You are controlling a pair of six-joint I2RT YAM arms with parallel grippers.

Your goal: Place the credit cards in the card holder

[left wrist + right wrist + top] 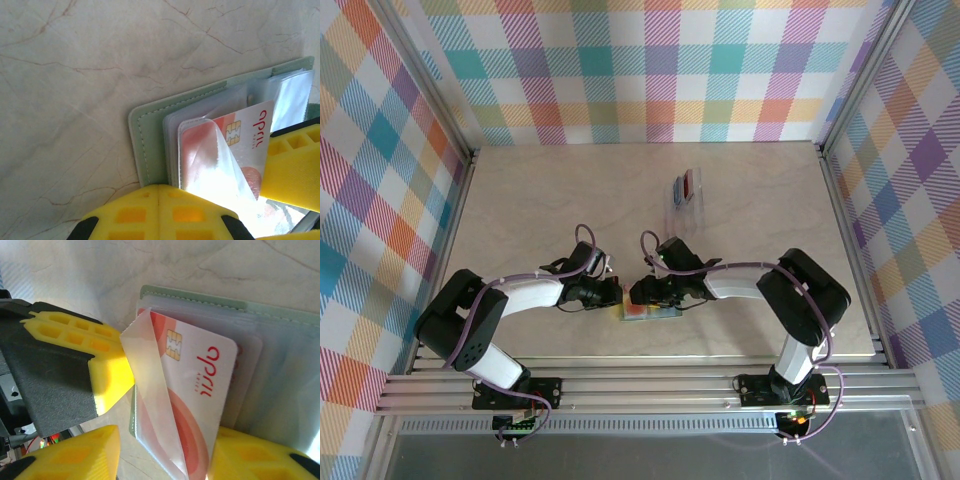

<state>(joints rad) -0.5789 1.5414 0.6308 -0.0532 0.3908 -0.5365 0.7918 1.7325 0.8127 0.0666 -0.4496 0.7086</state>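
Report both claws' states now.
Left claw: shut, pinching the card holder by its clear pocket.
Right claw: open, jaws straddling the pale card.

Left fingers (pixel 125 215) closed together; right fingers (pixel 75 455) spread apart.

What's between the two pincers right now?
Between the left pincer and right pincer lies the open card holder, with the pale card partly inside a clear sleeve; both wrist views show it.
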